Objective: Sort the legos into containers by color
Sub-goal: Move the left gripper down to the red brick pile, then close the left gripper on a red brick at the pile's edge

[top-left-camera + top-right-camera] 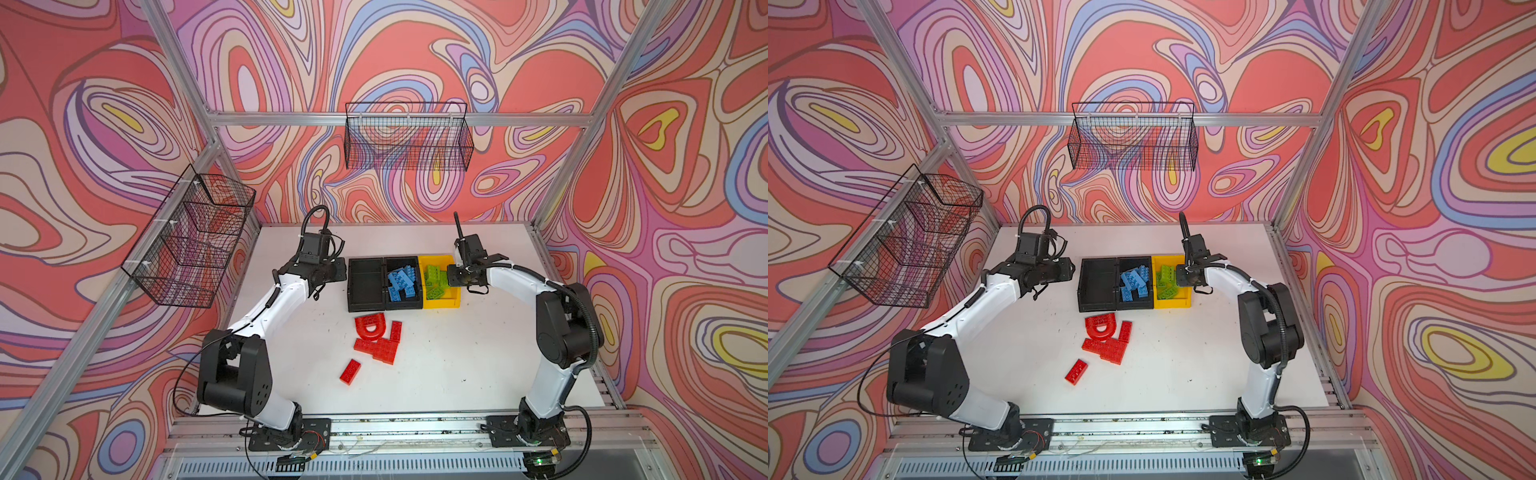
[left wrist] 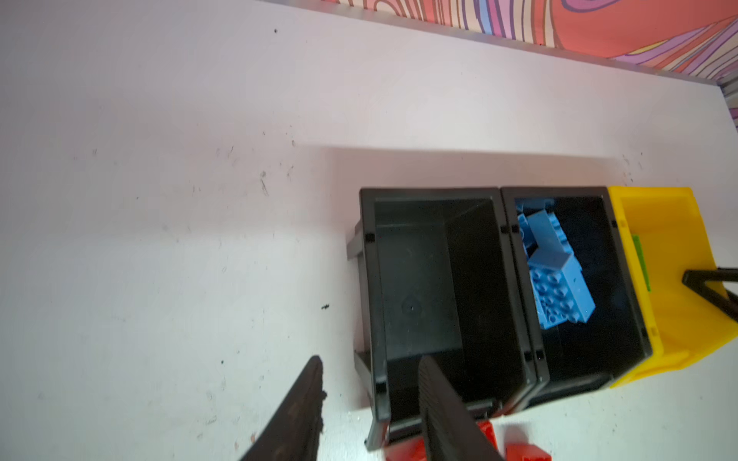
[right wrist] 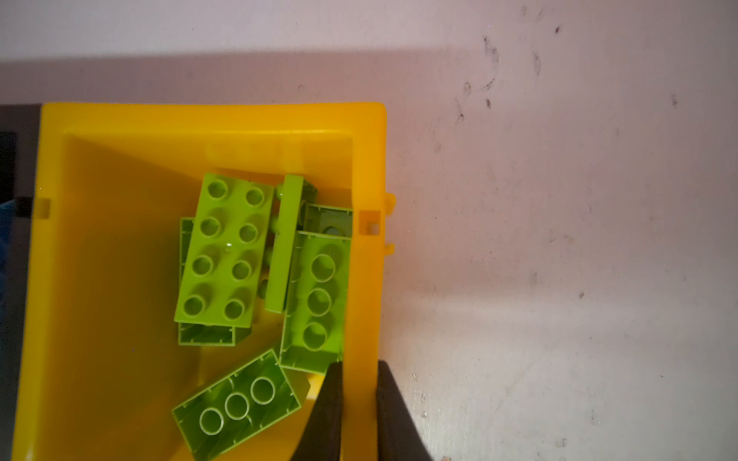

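Red legos (image 1: pixel 384 351), chunky, studded, lie jumbled; left gripper (image 2: pixel 371 361) gapes empty, right gripper (image 3: pixel 359 365) clamps the yellow container (image 3: pixel 199 115) wall.

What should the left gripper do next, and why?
Probably move the left gripper, open and empty at the empty black plastic bin, to the loose red studded bricks. Blue bricks and lime-green bricks are already binned; the right gripper is clamped on the wall of the yellow plastic bin.

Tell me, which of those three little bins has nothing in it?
The black bin at the left end of the row. The middle black bin holds blue bricks and the yellow bin holds green bricks; this one is bare inside.
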`<state>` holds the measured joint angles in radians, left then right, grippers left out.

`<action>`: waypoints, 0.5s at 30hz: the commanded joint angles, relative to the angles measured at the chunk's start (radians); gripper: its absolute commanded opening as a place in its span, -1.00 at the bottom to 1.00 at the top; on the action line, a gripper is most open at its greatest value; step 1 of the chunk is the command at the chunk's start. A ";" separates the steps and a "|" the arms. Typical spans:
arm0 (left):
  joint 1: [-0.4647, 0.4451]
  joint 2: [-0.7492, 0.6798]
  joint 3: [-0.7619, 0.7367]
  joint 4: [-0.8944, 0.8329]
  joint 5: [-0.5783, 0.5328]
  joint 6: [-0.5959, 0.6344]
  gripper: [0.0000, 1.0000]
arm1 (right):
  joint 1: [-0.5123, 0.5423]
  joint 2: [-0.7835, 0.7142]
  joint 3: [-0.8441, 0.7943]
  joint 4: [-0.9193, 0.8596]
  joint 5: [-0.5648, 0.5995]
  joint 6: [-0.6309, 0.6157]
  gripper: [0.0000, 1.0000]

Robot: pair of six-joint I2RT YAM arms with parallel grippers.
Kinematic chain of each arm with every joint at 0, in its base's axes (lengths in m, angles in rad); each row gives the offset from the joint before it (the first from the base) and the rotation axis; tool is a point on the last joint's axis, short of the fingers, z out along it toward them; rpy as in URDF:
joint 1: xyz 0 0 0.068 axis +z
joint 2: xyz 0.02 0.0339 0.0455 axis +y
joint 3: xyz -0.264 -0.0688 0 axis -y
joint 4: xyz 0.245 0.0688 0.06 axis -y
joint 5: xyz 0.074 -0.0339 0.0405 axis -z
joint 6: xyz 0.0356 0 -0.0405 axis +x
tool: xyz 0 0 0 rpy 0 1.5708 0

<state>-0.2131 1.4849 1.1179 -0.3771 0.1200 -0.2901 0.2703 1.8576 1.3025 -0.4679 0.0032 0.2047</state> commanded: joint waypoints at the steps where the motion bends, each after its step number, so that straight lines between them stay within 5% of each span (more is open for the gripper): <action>1: -0.035 -0.079 -0.075 -0.109 -0.001 0.061 0.02 | -0.041 0.004 -0.016 0.015 0.008 -0.032 -0.77; 5: -0.131 -0.169 -0.124 -0.156 -0.034 0.193 0.02 | -0.091 -0.013 -0.022 0.008 -0.010 -0.058 -0.77; 9: -0.148 -0.216 -0.141 -0.228 0.139 0.371 0.01 | -0.115 -0.026 -0.014 -0.003 -0.014 -0.097 -0.79; 15: -0.272 -0.272 -0.207 -0.351 0.140 0.638 0.10 | -0.115 -0.030 -0.025 0.004 -0.049 -0.097 -0.79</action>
<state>-0.4309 1.2373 0.9615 -0.6086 0.2317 0.1570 0.1520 1.8538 1.2961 -0.4614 -0.0395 0.1390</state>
